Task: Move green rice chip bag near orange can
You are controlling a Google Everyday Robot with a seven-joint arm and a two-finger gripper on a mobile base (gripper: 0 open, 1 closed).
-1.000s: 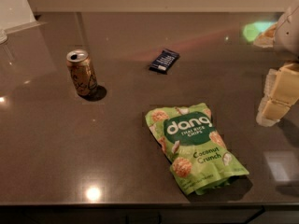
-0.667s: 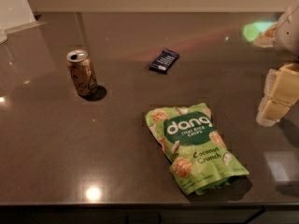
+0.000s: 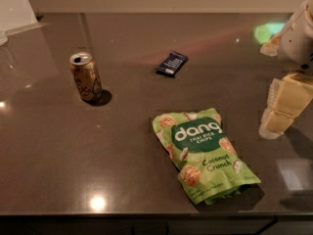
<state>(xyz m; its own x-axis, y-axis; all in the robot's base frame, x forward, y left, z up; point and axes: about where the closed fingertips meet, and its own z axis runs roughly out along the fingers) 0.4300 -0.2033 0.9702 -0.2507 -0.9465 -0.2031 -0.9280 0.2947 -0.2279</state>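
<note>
The green rice chip bag (image 3: 203,153) lies flat on the dark table, front of centre, with its "dang" label facing up. The orange can (image 3: 86,76) stands upright at the left, well apart from the bag. My gripper (image 3: 279,114) hangs at the right edge of the view, to the right of the bag and above the table. It holds nothing that I can see.
A small dark blue flat packet (image 3: 171,64) lies behind the bag near the table's middle. The table's front edge (image 3: 146,213) runs along the bottom. A pale object (image 3: 14,6) stands at the far left corner.
</note>
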